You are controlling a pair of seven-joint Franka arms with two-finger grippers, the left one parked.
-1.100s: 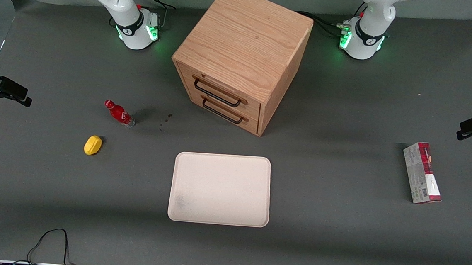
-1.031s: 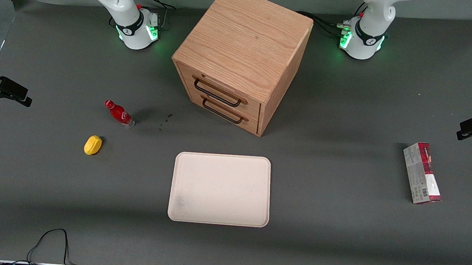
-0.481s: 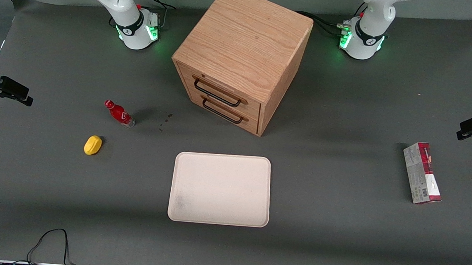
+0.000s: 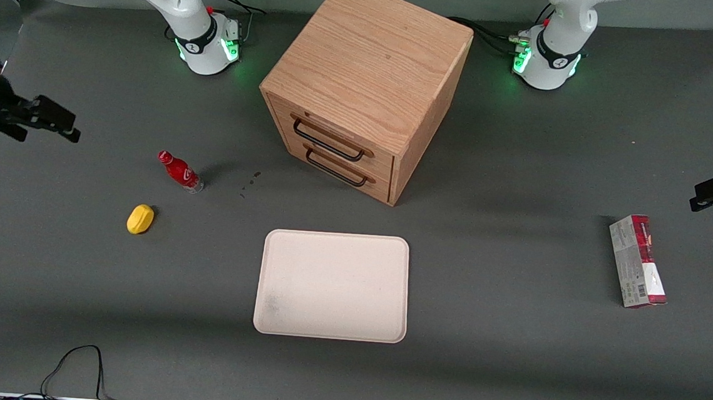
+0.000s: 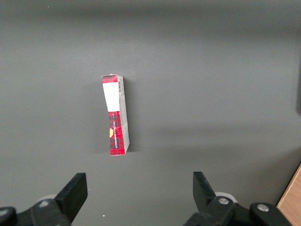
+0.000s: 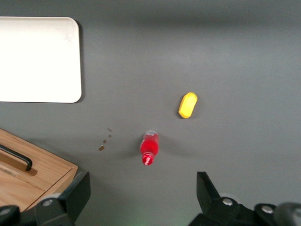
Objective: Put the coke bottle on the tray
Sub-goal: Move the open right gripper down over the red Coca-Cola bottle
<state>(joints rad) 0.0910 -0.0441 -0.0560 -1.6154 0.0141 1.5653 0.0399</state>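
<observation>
coke bottle [image 4: 179, 171] standing upright on table [image 4: 508, 361], cap up, long axis vertical, near yellow lump [image 4: 140, 219], well apart from tray [image 4: 332, 285]. tray lying flat, holding nothing. gripper [image 6: 141, 200] hovering high above bottle, fingers spread, gripping nothing. drawer cabinet [image 4: 364, 87] sitting farther from camera than tray.

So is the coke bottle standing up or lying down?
Upright: the coke bottle stands cap-up on the table, with the gripper open, well clear of it.
</observation>
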